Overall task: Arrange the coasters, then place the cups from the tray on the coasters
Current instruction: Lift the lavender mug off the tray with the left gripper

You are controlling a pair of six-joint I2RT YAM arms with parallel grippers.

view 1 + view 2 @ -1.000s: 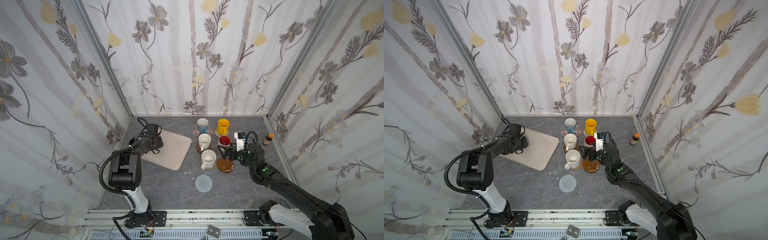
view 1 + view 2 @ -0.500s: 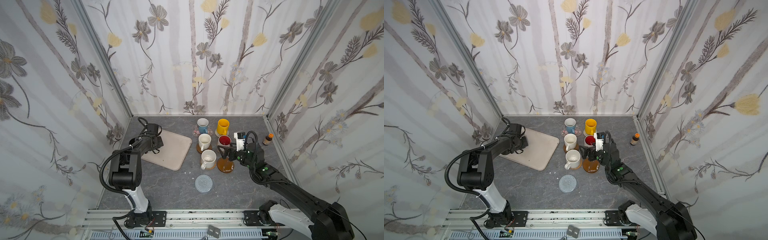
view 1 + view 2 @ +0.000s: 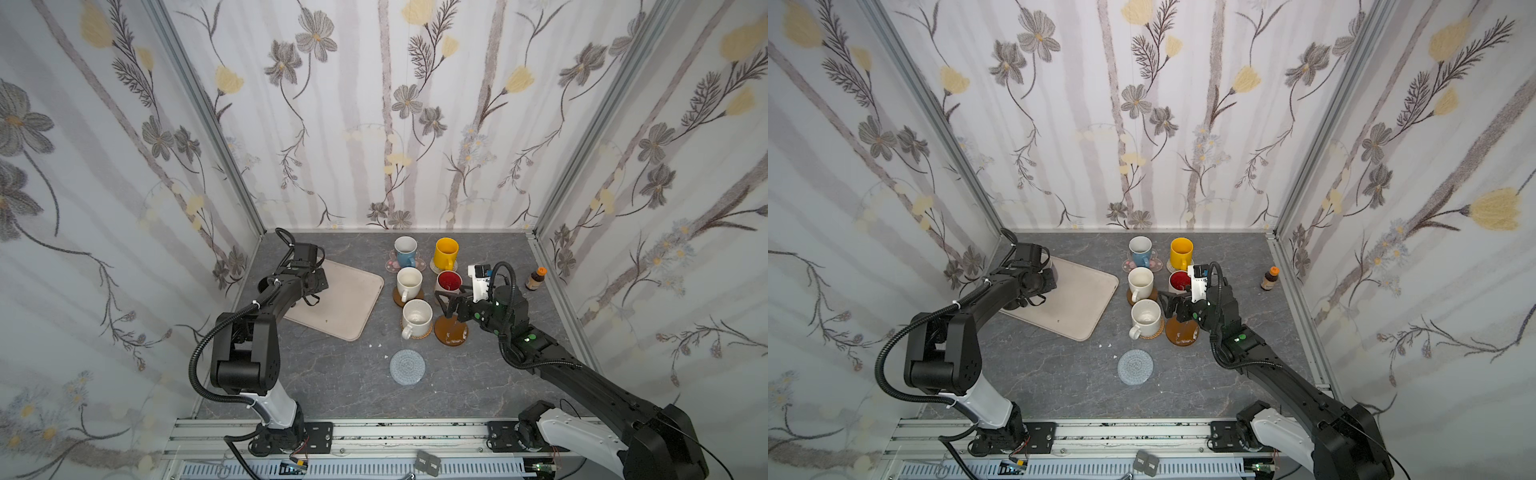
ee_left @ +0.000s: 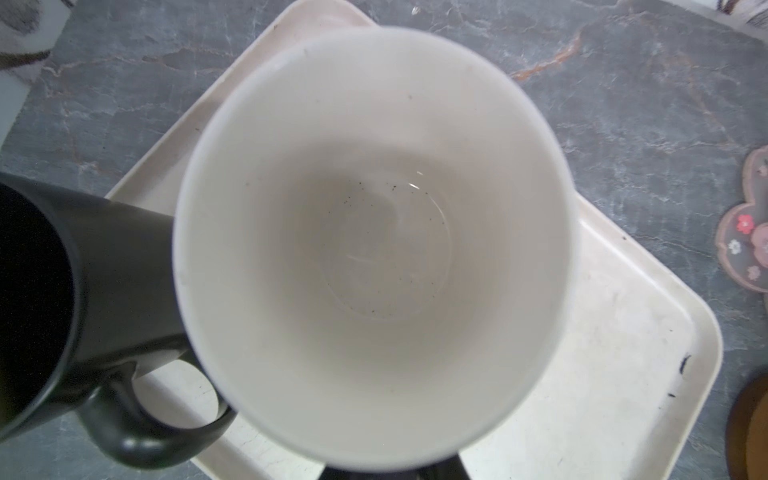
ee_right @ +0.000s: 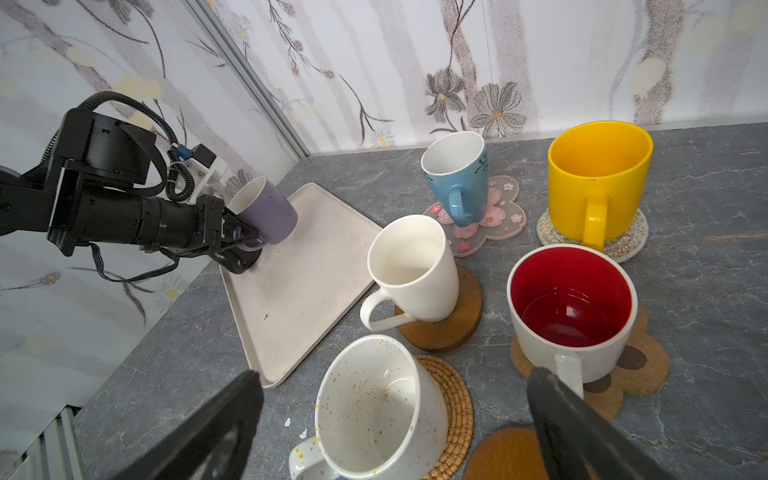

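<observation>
My left gripper (image 5: 245, 241) is shut on the handle of the lavender cup (image 5: 266, 212) at the far left corner of the tray (image 3: 345, 299). In the left wrist view that cup's pale inside (image 4: 374, 187) fills the frame, with the black cup (image 4: 62, 299) beside it on the tray (image 4: 602, 374). My right gripper (image 5: 395, 376) hangs open above the speckled white cup (image 3: 417, 318) on the rattan coaster (image 5: 453, 399) and a bare brown wooden coaster (image 3: 451, 332). A grey woven coaster (image 3: 408, 367) lies bare nearer the front.
The light blue cup (image 3: 405, 251) stands on the pink coaster, the yellow cup (image 3: 445, 253) on the white woven one, a white cup (image 3: 409, 282) on a wooden disc, the red-inside cup (image 3: 449, 282) on the paw coaster. A small brown bottle (image 3: 535, 278) stands by the right wall.
The left gripper's jaws have closed on the lavender cup's handle. The left arm has moved a little, and the right gripper stays open.
</observation>
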